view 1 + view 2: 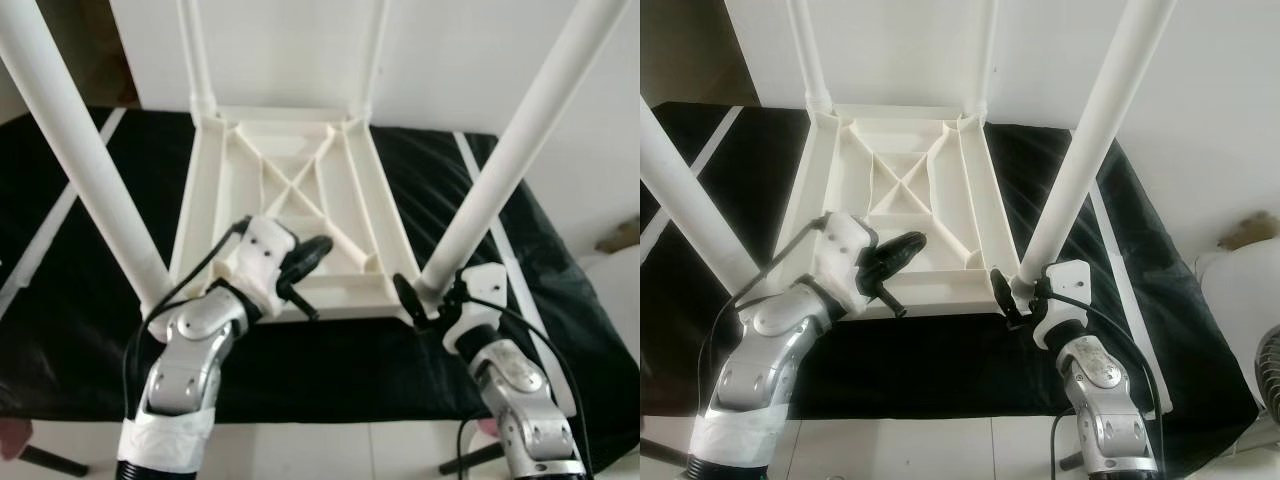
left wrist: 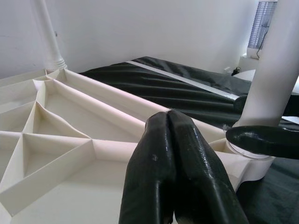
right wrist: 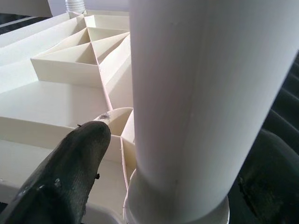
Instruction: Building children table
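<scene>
A white plastic children's table (image 1: 345,180) lies upside down on a black cloth, its ribbed underside facing up. All its legs stand upright: the near-left leg (image 1: 90,170), the near-right leg (image 1: 510,160) and two far legs (image 1: 200,60). My left gripper (image 1: 318,246) is shut and empty, hovering over the underside near the front edge; its pressed-together fingertips (image 2: 159,126) point across the ribs. My right gripper (image 1: 425,292) is open and straddles the base of the near-right leg (image 3: 187,93), with one finger (image 3: 79,158) a little apart from the leg.
The black cloth (image 1: 80,330) covers a low platform with white stripes near both sides. A white wall rises behind. Pale floor shows along the near edge. A white rounded object (image 1: 612,275) and a fan-like grille (image 1: 1268,375) stand at the right.
</scene>
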Robot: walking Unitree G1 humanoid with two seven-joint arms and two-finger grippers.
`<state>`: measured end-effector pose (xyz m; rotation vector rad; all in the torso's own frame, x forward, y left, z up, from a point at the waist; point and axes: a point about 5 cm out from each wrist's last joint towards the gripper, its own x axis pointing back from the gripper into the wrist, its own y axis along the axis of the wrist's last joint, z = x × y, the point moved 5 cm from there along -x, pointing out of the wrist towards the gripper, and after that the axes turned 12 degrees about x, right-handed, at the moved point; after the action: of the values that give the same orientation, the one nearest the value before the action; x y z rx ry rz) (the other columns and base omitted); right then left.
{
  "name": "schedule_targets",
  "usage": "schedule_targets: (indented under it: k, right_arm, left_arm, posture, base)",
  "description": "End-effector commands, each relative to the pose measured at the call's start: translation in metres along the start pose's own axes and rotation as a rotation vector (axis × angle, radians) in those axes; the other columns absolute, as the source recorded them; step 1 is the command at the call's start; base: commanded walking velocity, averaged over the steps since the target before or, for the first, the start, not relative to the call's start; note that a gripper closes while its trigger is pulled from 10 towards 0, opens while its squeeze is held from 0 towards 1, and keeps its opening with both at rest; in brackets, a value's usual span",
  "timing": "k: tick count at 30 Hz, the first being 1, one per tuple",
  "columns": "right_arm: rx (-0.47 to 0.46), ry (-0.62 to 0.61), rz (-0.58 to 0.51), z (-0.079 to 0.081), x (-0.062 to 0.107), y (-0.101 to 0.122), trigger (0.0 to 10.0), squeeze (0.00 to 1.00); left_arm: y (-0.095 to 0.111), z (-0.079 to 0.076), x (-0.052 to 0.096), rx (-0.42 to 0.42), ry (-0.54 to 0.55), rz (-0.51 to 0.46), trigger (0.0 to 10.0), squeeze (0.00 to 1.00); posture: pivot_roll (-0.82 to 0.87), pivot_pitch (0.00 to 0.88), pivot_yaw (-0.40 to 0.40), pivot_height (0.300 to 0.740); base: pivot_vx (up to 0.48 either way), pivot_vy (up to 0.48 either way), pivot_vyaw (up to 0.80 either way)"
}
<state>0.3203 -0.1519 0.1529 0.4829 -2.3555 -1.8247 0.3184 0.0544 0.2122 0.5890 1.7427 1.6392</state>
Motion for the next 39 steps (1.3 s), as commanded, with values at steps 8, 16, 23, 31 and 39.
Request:
schedule_targets:
  k: [8,16,23,31,39]
  right_arm:
    - [-0.003,0.007,0.005,0.0013,0.0003,-0.0024,10.0,0.00]
    - [-0.004,0.006,0.005,0.0013,0.0005,-0.0025,10.0,0.00]
    - [-0.002,0.008,0.006,0.0015,0.0007,-0.0027,10.0,0.00]
    - [-0.001,0.010,0.006,0.0015,0.0007,-0.0028,10.0,0.00]
    - [-0.001,0.011,0.006,0.0012,0.0005,-0.0027,10.0,0.00]
  left_arm:
    - [0.0029,0.0064,-0.0011,0.016,0.075,-0.020,10.0,1.00]
    - [0.0030,0.0057,-0.0011,0.018,0.071,-0.020,10.0,1.00]
    - [0.0028,0.0051,-0.0011,0.019,0.069,-0.019,10.0,1.00]
    - [0.0029,0.0046,-0.0009,0.022,0.067,-0.020,10.0,1.00]
    - [0.0031,0.0042,-0.0011,0.022,0.066,-0.020,10.0,1.00]
  posture:
    - [-0.07,0.128,-0.055,0.740]
    - [-0.07,0.128,-0.055,0.740]
    - [-0.07,0.129,-0.056,0.740]
    - [-0.07,0.129,-0.057,0.740]
    - [-0.07,0.129,-0.058,0.740]
  base:
    - [0.000,0.000,0.00]
    - [0.000,0.000,0.00]
    - [0.000,0.000,0.00]
    - [0.000,0.000,0.00]
    - [0.000,0.000,0.00]
